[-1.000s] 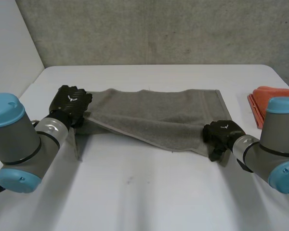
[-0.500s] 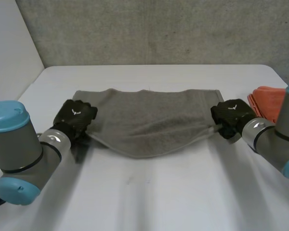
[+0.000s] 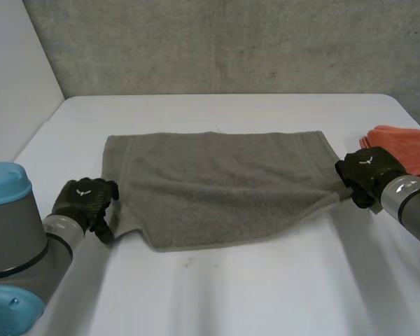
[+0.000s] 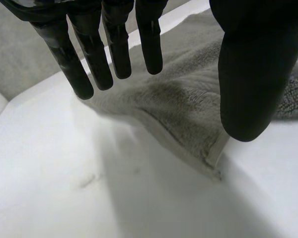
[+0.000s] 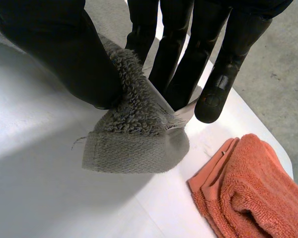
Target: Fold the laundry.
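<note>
A grey towel (image 3: 217, 185) lies folded and spread across the middle of the white table (image 3: 231, 294). My left hand (image 3: 84, 199) hovers just off the towel's near left corner with straight, spread fingers (image 4: 114, 44) and nothing in them; that corner of the towel (image 4: 188, 109) lies on the table below the fingertips and thumb. My right hand (image 3: 364, 175) is at the towel's near right corner. There its thumb (image 5: 59, 49) and fingers pinch the doubled corner of the towel (image 5: 134, 144), lifting it slightly off the table.
A folded orange towel (image 3: 406, 150) lies at the table's right edge, just beyond my right hand, and close beside the pinched corner (image 5: 243, 193). A grey concrete wall rises behind the table's far edge. Bare table runs along the near side.
The left hand has let go of the towel, opened and drawn back to the near left. The right hand has carried its corner rightward, and the towel now lies flatter and wider.
</note>
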Motion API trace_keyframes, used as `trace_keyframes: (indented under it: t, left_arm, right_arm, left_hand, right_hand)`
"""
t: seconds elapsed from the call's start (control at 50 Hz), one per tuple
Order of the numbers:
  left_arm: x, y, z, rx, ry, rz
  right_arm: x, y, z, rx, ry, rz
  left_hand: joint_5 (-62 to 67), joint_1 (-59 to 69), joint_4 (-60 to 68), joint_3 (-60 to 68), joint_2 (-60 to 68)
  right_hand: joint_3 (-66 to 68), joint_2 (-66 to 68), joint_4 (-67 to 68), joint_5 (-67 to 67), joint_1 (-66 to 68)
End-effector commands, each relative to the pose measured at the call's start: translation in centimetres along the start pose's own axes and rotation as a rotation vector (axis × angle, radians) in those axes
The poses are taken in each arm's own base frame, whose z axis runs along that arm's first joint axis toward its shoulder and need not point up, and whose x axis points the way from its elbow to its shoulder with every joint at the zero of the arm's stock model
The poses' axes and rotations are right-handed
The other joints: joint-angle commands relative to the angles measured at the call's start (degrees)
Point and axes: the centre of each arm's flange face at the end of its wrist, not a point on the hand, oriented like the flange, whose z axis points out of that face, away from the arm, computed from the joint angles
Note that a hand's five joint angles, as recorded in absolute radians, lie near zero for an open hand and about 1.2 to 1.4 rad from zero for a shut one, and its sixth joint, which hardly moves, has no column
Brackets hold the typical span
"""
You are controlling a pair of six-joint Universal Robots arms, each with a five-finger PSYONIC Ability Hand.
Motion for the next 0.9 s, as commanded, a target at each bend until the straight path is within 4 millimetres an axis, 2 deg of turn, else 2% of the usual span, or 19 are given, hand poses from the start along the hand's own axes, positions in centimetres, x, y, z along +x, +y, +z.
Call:
trace_keyframes:
  t: [0.02, 0.16, 0.22, 0.32, 0.44, 0.78, 0.9]
  left_arm:
    - [-0.1, 0.4, 0.4, -0.011, -0.012, -0.059]
    - [0.0, 1.3, 1.9, -0.004, -0.02, -0.06]
    - [0.0, 1.7, 2.4, -0.019, -0.018, -0.06]
    - [0.4, 2.2, 2.4, -0.037, -0.001, -0.056]
    - [0.9, 2.2, 2.0, -0.036, 0.015, -0.05]
    - [0.9, 2.2, 3.0, -0.033, 0.013, -0.042]
    - [0.9, 1.6, 4.4, -0.011, 0.008, -0.041]
  right_arm:
    - [-0.4, 0.1, 0.1, 0.011, -0.001, -0.002]
    - [-0.1, 0.2, 0.1, 0.008, 0.006, 0.001]
    - [-0.2, 0.2, 0.1, 0.01, 0.006, -0.001]
    - [-0.3, 0.2, 0.1, 0.007, 0.004, 0.0]
    - [-0.4, 0.3, 0.0, 0.009, -0.001, 0.001]
    - [-0.6, 0.3, 0.0, 0.011, -0.007, -0.002]
    - [-0.6, 0.3, 0.0, 0.011, -0.007, -0.002]
  left_hand:
    - [6.5, 5.2, 6.2, 5.5, 5.6]
    - [18.9, 17.7, 18.6, 18.0, 18.1]
    - [20.1, 18.9, 19.8, 19.2, 19.3]
    - [18.6, 17.3, 18.3, 17.7, 17.7]
    - [7.5, 6.2, 7.2, 6.6, 6.6]
    - [7.7, 6.4, 7.4, 6.7, 6.8]
    - [22.5, 21.2, 22.2, 21.5, 21.6]
  right_hand:
    - [12.1, 13.1, 12.0, 13.4, 24.2]
    - [12.1, 13.1, 12.0, 13.4, 24.2]
    - [12.1, 13.1, 12.0, 13.4, 24.2]
    - [12.1, 13.1, 12.0, 13.4, 24.2]
    - [12.1, 13.1, 12.0, 13.4, 24.2]
    - [12.1, 13.1, 12.0, 13.4, 24.2]
    - [12.1, 13.1, 12.0, 13.4, 24.2]
